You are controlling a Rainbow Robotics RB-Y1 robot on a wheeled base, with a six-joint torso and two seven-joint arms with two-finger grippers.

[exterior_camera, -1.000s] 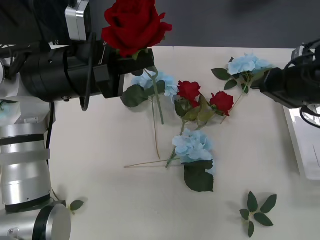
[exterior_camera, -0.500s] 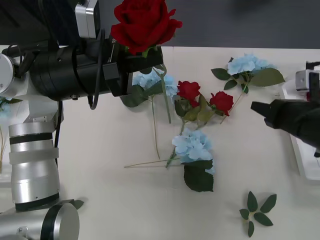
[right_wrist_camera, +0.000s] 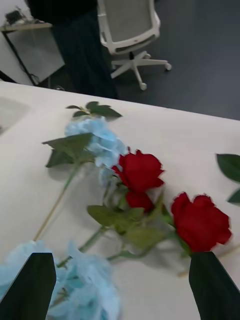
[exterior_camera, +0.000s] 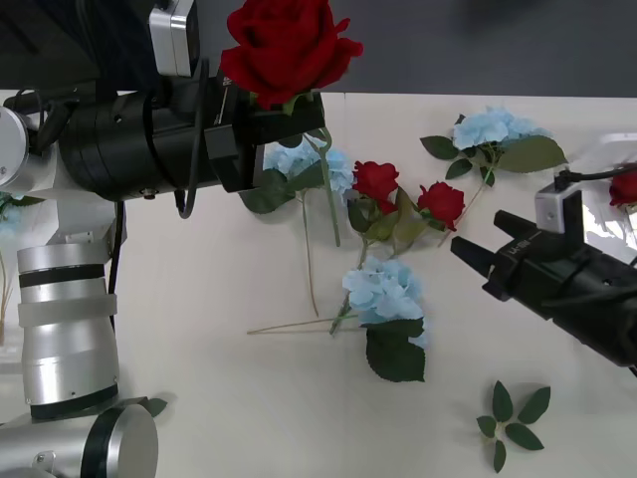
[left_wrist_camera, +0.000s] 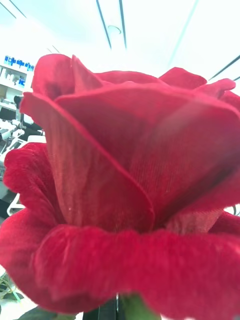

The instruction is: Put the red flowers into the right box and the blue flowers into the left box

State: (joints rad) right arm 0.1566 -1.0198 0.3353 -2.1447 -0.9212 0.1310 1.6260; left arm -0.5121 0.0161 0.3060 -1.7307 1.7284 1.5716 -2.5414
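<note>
The left gripper [exterior_camera: 289, 118] is clamped on a red rose [exterior_camera: 284, 45] held high above the surface [exterior_camera: 199, 329]. The right gripper [exterior_camera: 476, 267], fingers spread and empty, faces two red roses [right_wrist_camera: 165, 200] just ahead; it should centre on one bloom's stem, clear of the blue flowers [right_wrist_camera: 95, 140] beyond.

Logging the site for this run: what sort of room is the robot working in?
Probably an office or lab. A wheeled office chair stands on dark flooring beyond the white table, and long ceiling light strips run above the held red rose.
</note>
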